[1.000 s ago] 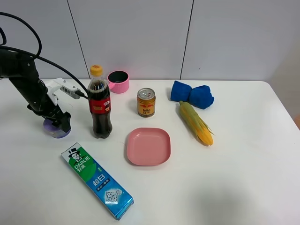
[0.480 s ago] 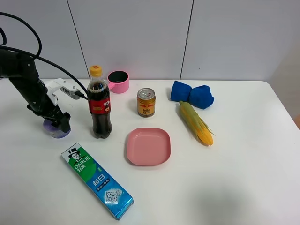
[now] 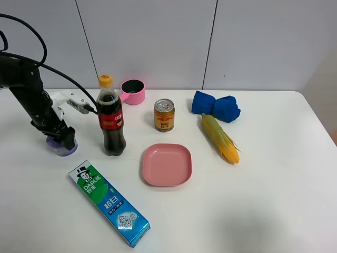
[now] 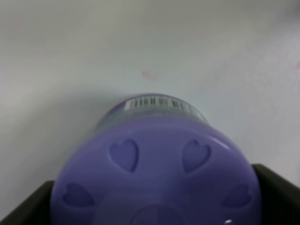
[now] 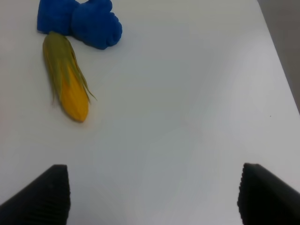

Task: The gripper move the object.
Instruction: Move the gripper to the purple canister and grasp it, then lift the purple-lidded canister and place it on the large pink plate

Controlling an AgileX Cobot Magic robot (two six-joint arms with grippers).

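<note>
The lavender-purple round container sits on the white table at the far left, left of the cola bottle. My left gripper is down over it, its black jaws on either side of the container. In the left wrist view the container's lid with heart-shaped dimples fills the space between the black fingers. My right gripper is open and empty over bare table; its arm is out of the exterior view.
A cola bottle stands close to the right of the left gripper. A pink saucepan, a can, a pink square plate, a toothpaste box, a corn cob and a blue cloth lie on the table.
My left gripper and the purple container have shifted slightly to the left, away from the cola bottle. The cola bottle's top has tilted slightly to the left; nothing else has moved.
</note>
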